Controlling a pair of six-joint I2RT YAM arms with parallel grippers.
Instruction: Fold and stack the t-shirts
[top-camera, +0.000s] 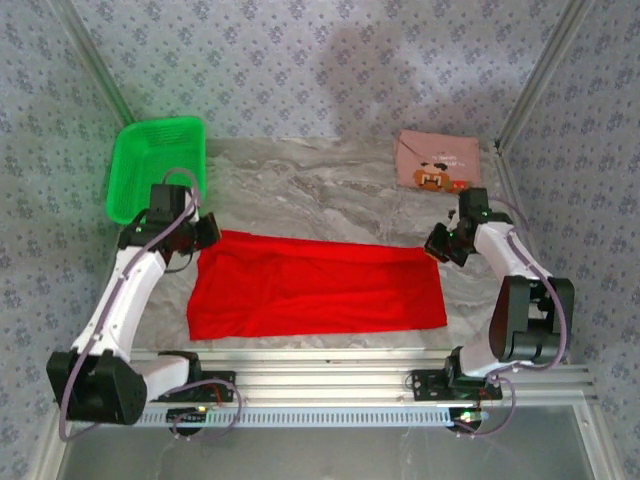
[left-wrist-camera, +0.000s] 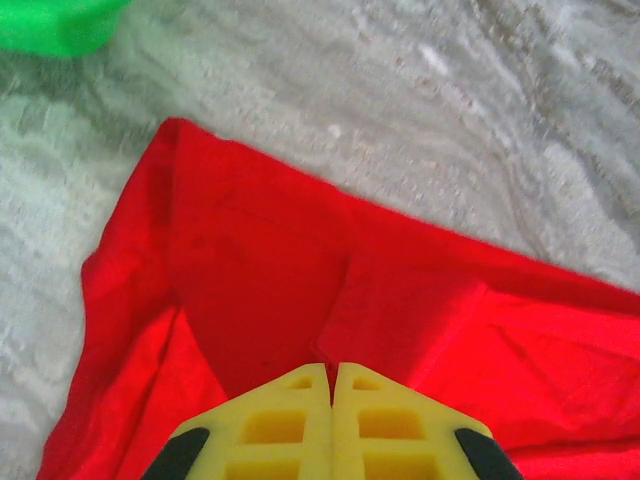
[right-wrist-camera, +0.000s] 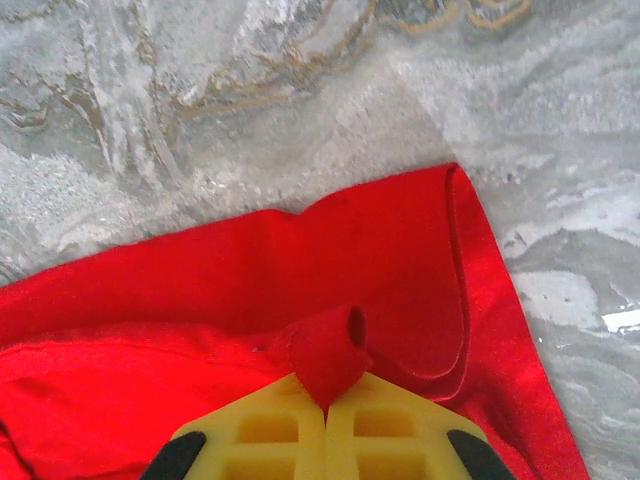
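The bright red t-shirt (top-camera: 315, 290) lies flat and wide across the middle of the marble table, its print hidden. My left gripper (top-camera: 205, 232) is at its far left corner, jaws shut, with a ridge of red cloth (left-wrist-camera: 400, 310) running up into the yellow tips (left-wrist-camera: 332, 372). My right gripper (top-camera: 440, 245) is at the far right corner. Its yellow jaws (right-wrist-camera: 328, 392) are shut on a small curled pinch of the red hem (right-wrist-camera: 330, 350). The dusty pink t-shirt (top-camera: 437, 160) lies folded at the back right, brown print up, away from both grippers.
A green mesh basket (top-camera: 135, 170) stands at the back left, just behind the left arm, and its corner (left-wrist-camera: 55, 25) shows in the left wrist view. Bare marble (top-camera: 320, 190) stretches between basket and pink shirt. Metal frame posts rise at both back corners.
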